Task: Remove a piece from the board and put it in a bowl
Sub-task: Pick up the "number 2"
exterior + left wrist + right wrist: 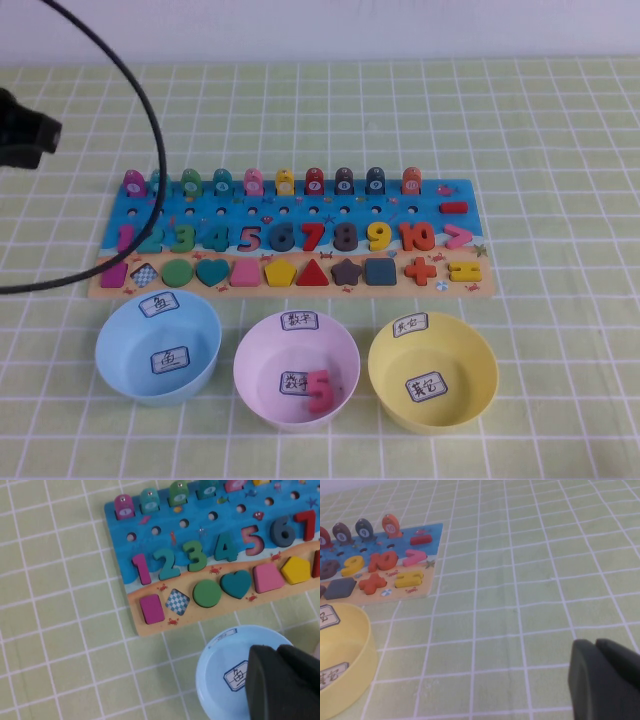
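As left hand [278, 652], right hand [595, 645] hover aside, bowl [250, 366] holds 5 [319, 390].

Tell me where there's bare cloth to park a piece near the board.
Bare cloth lies right of the board, beyond the yellow bowl, and behind the pegs. The strip between board and the three bowls, pink bowl included, is narrow. The left gripper hangs over bare cloth left of the board; the right gripper over bare cloth at right.

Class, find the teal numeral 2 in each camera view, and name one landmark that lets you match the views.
High view: teal 2 on the board, partly behind the cable.
Left wrist view: teal 2 between the 1 and the 3.
Right wrist view: not in it.
Shared landmark: the board.
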